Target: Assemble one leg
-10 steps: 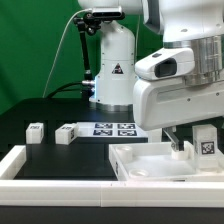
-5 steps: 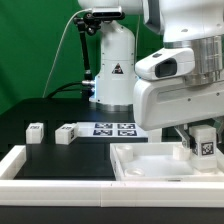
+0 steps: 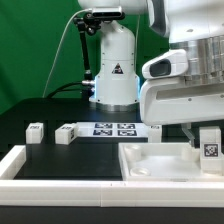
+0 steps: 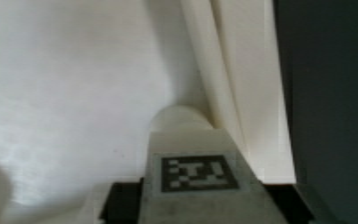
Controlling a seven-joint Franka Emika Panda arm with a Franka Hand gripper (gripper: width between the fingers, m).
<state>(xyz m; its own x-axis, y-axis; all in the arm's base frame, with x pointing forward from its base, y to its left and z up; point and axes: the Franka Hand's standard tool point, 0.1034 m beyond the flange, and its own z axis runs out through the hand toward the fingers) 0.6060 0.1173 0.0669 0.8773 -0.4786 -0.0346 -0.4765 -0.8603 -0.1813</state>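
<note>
My gripper is shut on a white leg with a black-and-white tag on its face, holding it upright over the large white tray-like part at the exterior view's right. In the wrist view the leg fills the middle between my dark fingers, with the tray's floor and its raised rim beyond. I cannot tell whether the leg touches the tray. Two more legs lie on the black table at the exterior view's left.
The marker board lies in the middle of the table before the arm's white base. A white L-shaped rail borders the table's front and left.
My gripper with the leg has moved toward the exterior view's right, and the tray has shifted right with it. The two loose legs have not moved.
</note>
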